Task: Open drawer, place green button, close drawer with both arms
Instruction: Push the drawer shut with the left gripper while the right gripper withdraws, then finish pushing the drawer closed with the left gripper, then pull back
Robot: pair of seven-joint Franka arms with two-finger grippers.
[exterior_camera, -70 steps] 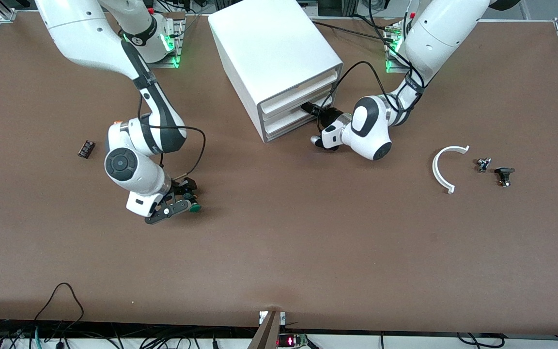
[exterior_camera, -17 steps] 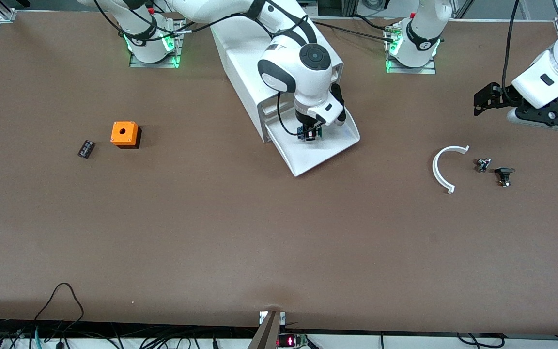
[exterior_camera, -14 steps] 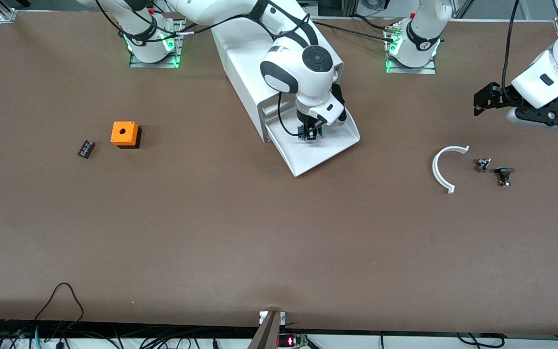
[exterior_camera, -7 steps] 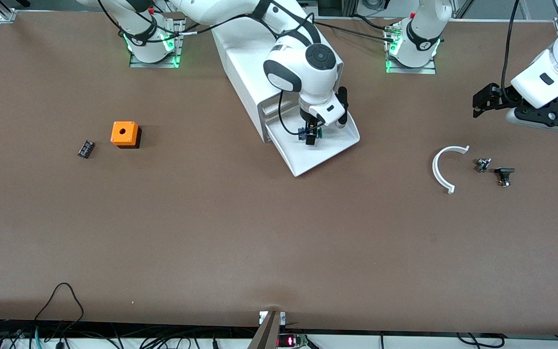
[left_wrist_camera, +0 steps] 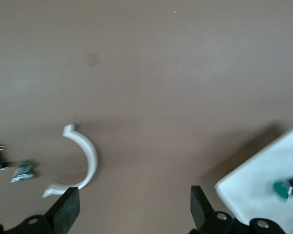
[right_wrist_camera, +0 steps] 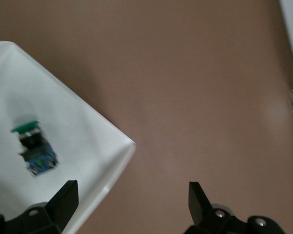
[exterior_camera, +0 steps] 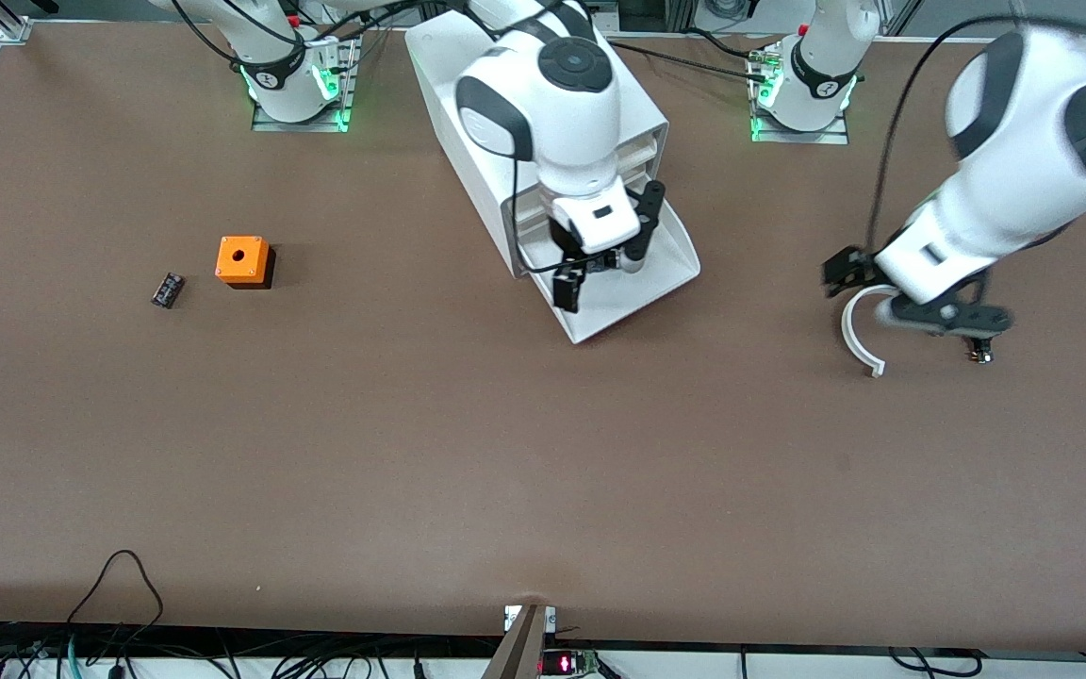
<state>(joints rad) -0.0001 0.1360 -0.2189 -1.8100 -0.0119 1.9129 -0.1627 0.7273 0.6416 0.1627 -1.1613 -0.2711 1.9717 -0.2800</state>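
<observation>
Resting: button (right_wrist_camera: pixel 34 146) lies in the open drawer (exterior_camera: pixel 670 272).
Right gripper (exterior_camera: pixel 604 256): spread wide, empty, above drawer.
Left gripper (exterior_camera: pixel 911 297): spread, empty, over white arc (left_wrist_camera: pixel 80 161).
Handling: drawer likely light, stiff, slides easily; push its front rim squarely.

The right gripper (exterior_camera: pixel 607 247) hangs over the open drawer (exterior_camera: pixel 670 273), fingers spread, and its wrist covers most of the button (exterior_camera: pixel 597 265), leaving only a sliver of its body between the jaws in the front view. In the right wrist view the bases of both fingers run off the picture's edge, and so does the drawer. The left gripper (exterior_camera: pixel 915 297), smeared with blur, hangs over the white arc (exterior_camera: pixel 854 332) and hides the arc's upper end and most of the small parts (exterior_camera: pixel 979 354) beside it. In the left wrist view those parts (left_wrist_camera: pixel 22 170) are too blurred to identify, and the button (left_wrist_camera: pixel 284 188) is cut by the edge.
</observation>
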